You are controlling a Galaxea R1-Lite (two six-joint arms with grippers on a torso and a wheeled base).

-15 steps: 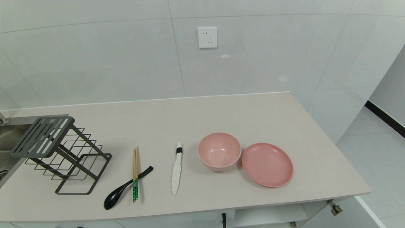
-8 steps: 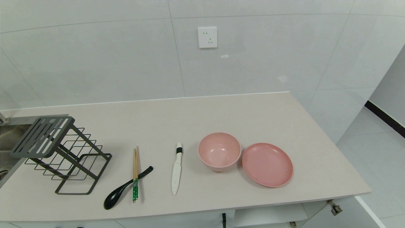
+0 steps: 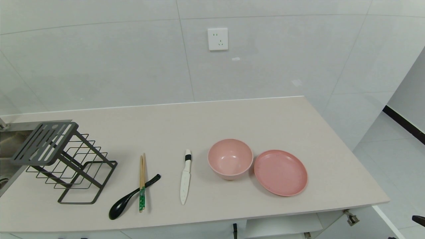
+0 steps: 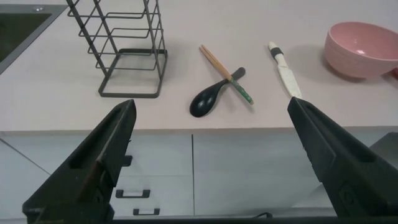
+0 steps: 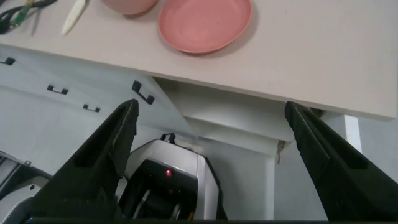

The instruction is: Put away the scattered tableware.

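1. The tableware lies loose near the front edge of the table. The chopsticks cross a black spoon. A white knife lies at their 3 o'clock, then a pink bowl, with a pink plate just beside it at 3 o'clock.
2. The wire rack stands at 9 o'clock of the chopsticks.
3. I judge the task to be at its start, with no piece put away yet. The left end effector and right end effector hang in front of the table, higher than its top, both spread wide and gripping nothing.
4. The next move likely calls for moving an arm in over the table and pinching a thin, flat-lying piece.
5. I can read no writing. The chopsticks' green ends carry marks, perhaps a pattern, too small to tell.
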